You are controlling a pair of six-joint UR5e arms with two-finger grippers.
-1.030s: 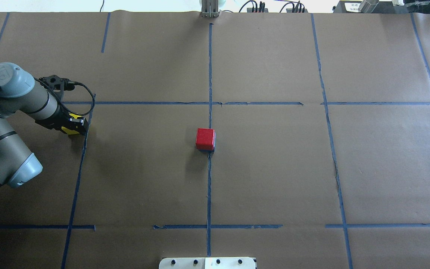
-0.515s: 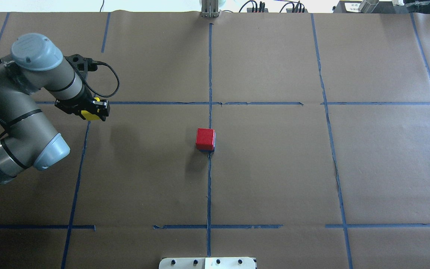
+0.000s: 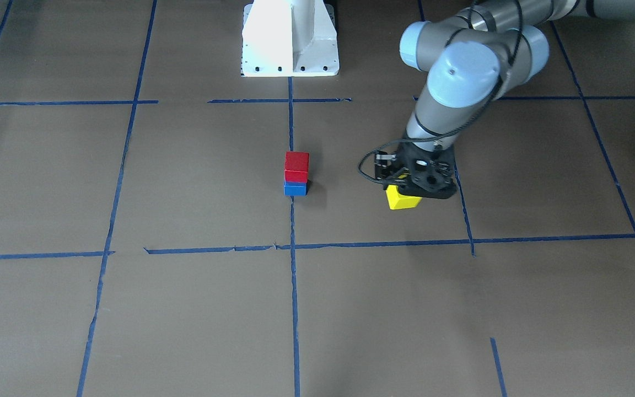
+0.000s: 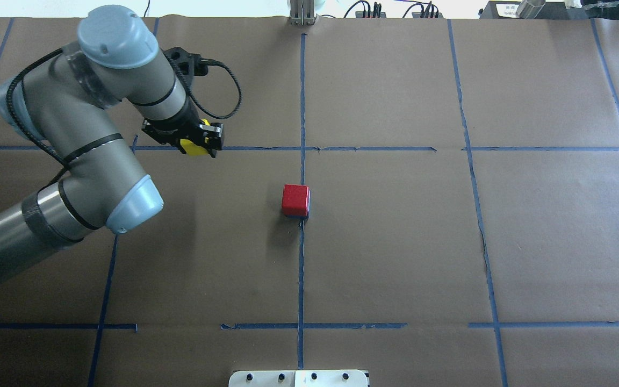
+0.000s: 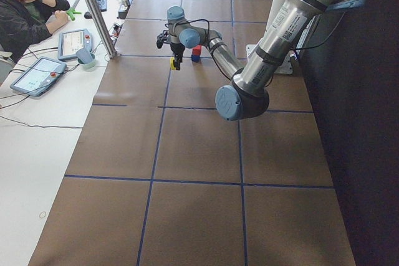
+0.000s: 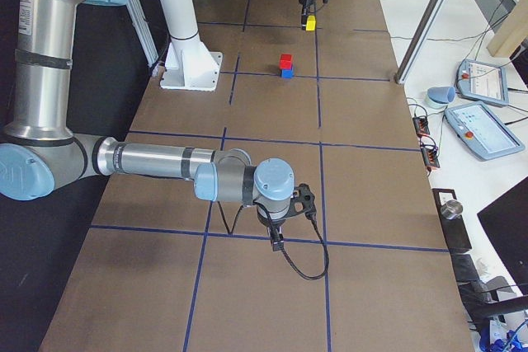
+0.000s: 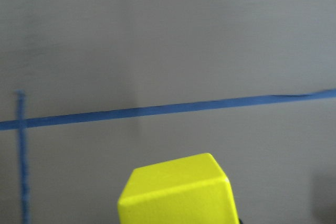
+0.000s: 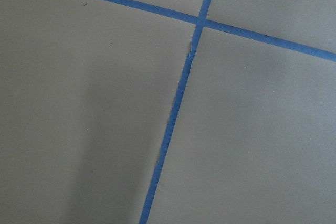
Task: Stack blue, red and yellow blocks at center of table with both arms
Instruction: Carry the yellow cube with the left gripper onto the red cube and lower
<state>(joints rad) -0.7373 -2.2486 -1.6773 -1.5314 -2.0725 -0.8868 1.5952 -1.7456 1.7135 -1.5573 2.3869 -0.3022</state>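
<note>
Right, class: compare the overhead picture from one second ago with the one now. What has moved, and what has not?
The left gripper, shut on the yellow block throughout, has swung in from the table's left edge toward the centre, and slightly away from the robot. The red block has stayed on the blue block at the centre.

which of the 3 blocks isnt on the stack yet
The yellow block, held in the left gripper; the red block sits on the blue block.

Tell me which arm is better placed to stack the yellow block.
Left. The left claw holds the yellow block near the red block atop the blue block; the right claw is far away.
</note>
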